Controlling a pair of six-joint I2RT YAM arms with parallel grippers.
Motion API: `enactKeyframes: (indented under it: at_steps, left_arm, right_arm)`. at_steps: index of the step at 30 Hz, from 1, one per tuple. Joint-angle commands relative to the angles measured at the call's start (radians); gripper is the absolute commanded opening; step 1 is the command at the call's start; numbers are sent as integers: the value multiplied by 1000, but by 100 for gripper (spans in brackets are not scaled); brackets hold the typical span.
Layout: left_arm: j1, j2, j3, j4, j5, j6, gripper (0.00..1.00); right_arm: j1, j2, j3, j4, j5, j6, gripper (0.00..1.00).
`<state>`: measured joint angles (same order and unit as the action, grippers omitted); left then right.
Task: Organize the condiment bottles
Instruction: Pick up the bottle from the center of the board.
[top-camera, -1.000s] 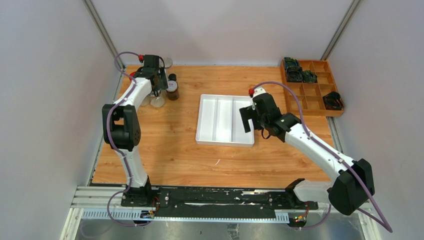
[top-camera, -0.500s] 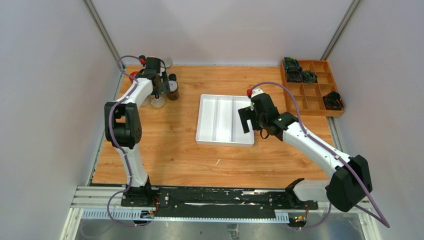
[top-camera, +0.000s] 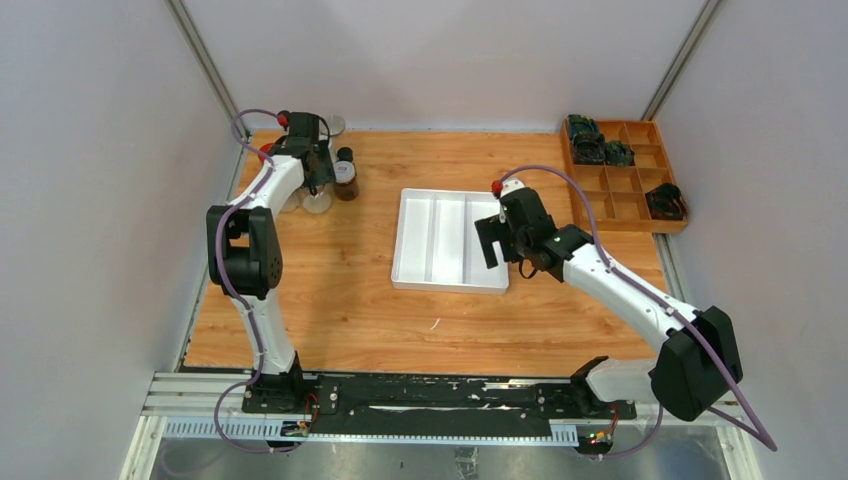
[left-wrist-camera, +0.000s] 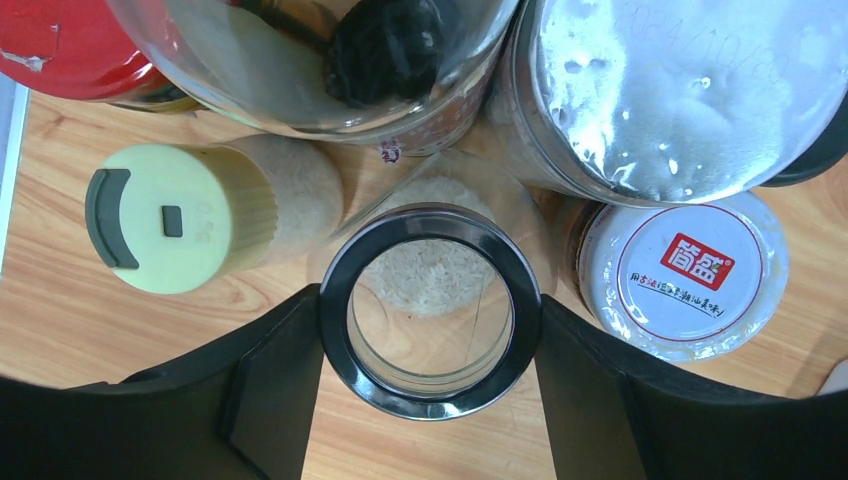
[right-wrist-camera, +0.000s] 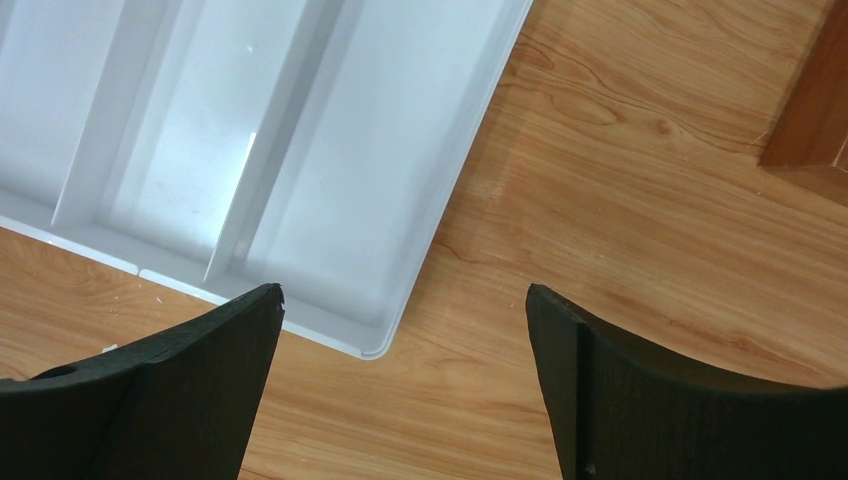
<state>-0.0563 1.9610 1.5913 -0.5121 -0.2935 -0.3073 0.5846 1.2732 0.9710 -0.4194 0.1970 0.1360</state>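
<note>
— What's the left claw (left-wrist-camera: 428, 330) got?

— A black-rimmed jar (left-wrist-camera: 430, 290), dead centre between its fingers. Both pads are pressed to the rim, so it's pinched. Looks like glass with a little rice inside: light, rigid, slick and breakable, I'd guess. That black collar's the place to hold it.

— Neighbours?

— A yellow-capped shaker (left-wrist-camera: 180, 215) just left of the claw, and a white-lidded jar (left-wrist-camera: 680, 275) just right. The right claw (right-wrist-camera: 400, 310) hangs spread and empty over the white tray (right-wrist-camera: 330, 150) corner.

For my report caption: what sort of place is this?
Most likely a robotics lab test cell, not a kitchen: plain grey partition walls enclose a wooden table, and a left arm and a right arm are bolted to a rail at its edge.
</note>
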Motion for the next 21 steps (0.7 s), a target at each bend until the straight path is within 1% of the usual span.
enactKeyframes:
  at_steps: [1,6,11,21]
  left_arm:
    - [7,-17,-13,-47,31,-4,38]
    - [6,-77,-60,-46,70,-18,35]
    - [1,-172,-117,-49,121,-20,34]
    - [-35,-349,-168,-123,180,17,33]
  right_arm:
    - [6,15,-14,-4,-21,6,97]
    - [6,14,-15,-4,-30,14,96]
    - [7,-3,-13,-7,-30,17,96]
    - [6,-42,-11,-17,-41,38,95]
